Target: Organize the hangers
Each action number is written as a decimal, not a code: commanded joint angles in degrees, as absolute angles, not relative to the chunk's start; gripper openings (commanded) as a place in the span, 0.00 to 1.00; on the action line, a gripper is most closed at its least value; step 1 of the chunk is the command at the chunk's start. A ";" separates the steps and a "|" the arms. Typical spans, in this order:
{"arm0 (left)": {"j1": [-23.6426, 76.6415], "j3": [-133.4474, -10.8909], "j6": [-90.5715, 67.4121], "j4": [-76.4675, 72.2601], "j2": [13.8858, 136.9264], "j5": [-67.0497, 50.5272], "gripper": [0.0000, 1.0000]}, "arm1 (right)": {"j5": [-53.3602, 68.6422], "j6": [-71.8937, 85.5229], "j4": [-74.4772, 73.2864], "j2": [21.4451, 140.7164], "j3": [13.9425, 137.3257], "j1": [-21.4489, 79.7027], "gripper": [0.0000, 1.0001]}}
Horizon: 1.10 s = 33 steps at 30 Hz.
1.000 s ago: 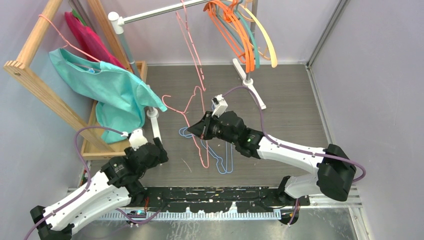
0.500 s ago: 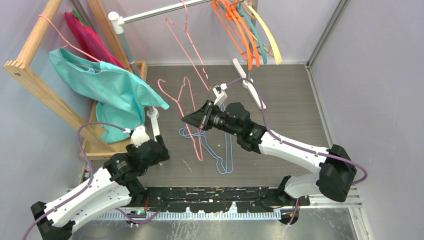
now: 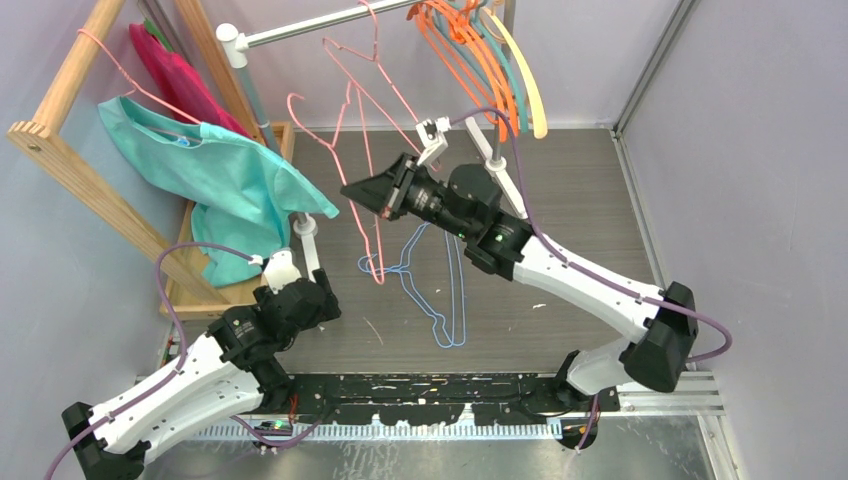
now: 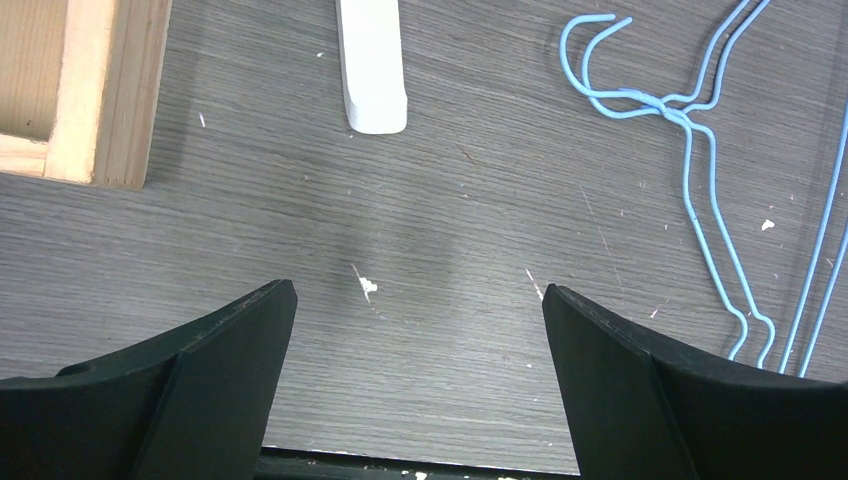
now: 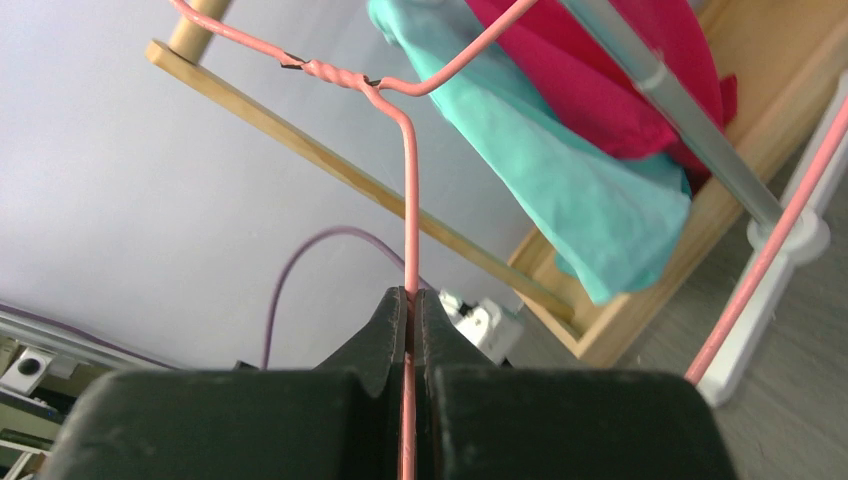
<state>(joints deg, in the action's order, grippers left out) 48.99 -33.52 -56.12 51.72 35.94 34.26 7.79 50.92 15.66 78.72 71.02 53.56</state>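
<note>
At the near left, the left claw (image 4: 415,310) hangs wide open over bare tabletop (image 4: 450,200), holding nothing. Just to its right, the blue wire hangers (image 4: 668,110) lie flat on the tabletop. Farther in, the right claw (image 5: 411,300) is clamped tight on a pink wire hanger (image 5: 408,200), raised above the tabletop. At the far side, plastic hangers (image 3: 500,90) in orange, teal and cream hang bunched at the right end of the silver rail (image 3: 300,28).
</note>
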 commanded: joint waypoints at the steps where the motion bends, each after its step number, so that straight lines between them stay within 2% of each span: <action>1: 48.78 -34.96 -55.50 49.48 35.63 35.84 0.98 | 9.84 46.81 14.41 83.43 81.71 53.43 0.01; 7: 48.84 -35.39 -55.03 49.50 35.16 36.11 0.98 | 11.98 45.46 11.04 91.50 95.01 51.92 0.01; 15: 48.81 -35.64 -54.43 49.39 35.03 36.35 0.98 | 16.96 48.89 15.38 99.82 103.42 48.21 0.01; 26: 48.80 -36.11 -53.66 49.84 35.53 37.30 0.98 | 21.96 54.20 22.44 107.54 109.98 44.51 0.01; 33: 48.78 -35.58 -53.61 49.21 36.35 37.53 0.98 | 22.83 56.11 26.53 106.51 107.46 43.94 0.01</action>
